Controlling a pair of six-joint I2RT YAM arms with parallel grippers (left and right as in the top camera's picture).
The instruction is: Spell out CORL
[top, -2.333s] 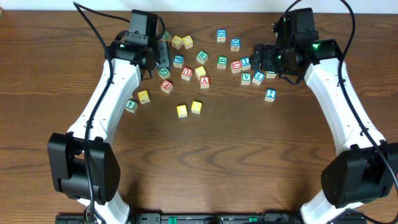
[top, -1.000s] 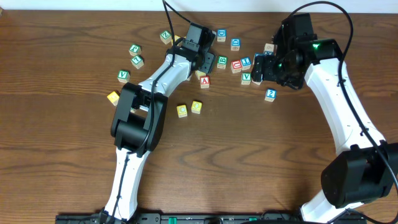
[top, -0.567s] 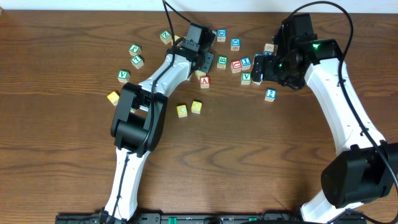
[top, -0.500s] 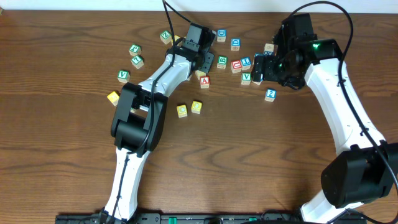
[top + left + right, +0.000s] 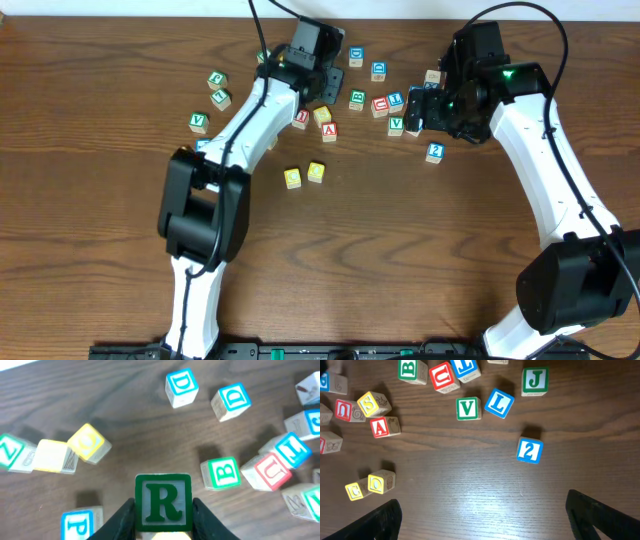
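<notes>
My left gripper is shut on the white-faced cube with the green R and holds it above the table, over the cluster of cubes at the back. In the overhead view the left gripper hides that cube. The two yellow cubes, C and O, sit side by side in the middle of the table. The blue L cube lies next to a green V cube. My right gripper is open and empty, hovering near the L cube.
Loose cubes lie around: blue 2, green J, red A, yellow S, green B, two blue D cubes, blue P. More green cubes sit at the far left.
My left arm has swung to the right and its gripper has closed. The right arm has not moved.
</notes>
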